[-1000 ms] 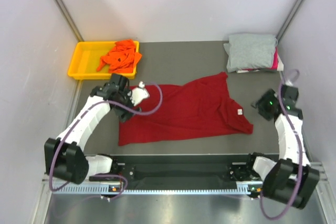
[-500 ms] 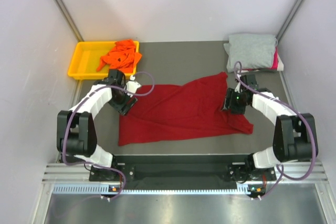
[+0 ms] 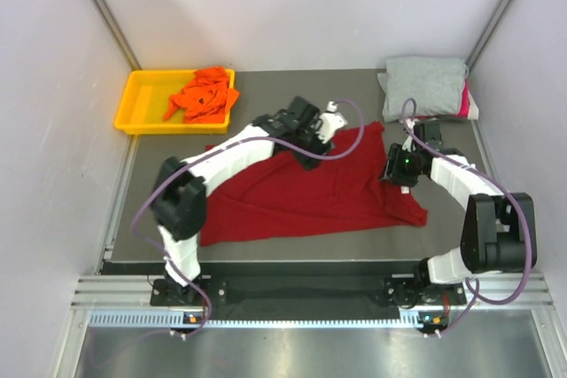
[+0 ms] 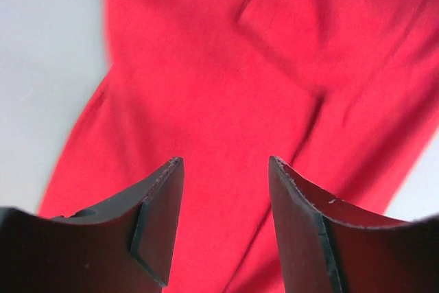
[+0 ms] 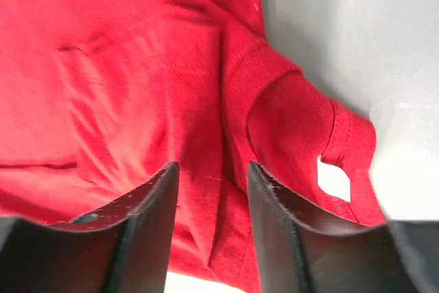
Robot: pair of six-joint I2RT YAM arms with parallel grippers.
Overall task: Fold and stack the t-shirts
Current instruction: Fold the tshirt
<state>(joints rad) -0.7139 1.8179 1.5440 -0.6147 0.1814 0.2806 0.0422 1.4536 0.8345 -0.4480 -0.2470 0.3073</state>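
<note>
The dark red t-shirt [image 3: 301, 190] lies spread and wrinkled on the grey table. My left gripper [image 3: 314, 150] reaches across over its upper middle, open, with red cloth [image 4: 226, 101] below the jaws. My right gripper [image 3: 394, 170] is open over the shirt's right edge by the collar and its white label [image 5: 334, 178]. The bright orange t-shirt [image 3: 202, 95] lies crumpled in the yellow tray [image 3: 142, 99]. The light grey t-shirt [image 3: 425, 84] lies folded at the back right on top of the pink one [image 3: 463, 102].
The yellow tray sits at the back left corner. White walls enclose the table on three sides. A black rail runs along the near edge [image 3: 301, 289].
My left arm has swung from the shirt's left edge across to its upper middle. My right gripper came in from the right side onto the shirt's right edge and stayed there.
</note>
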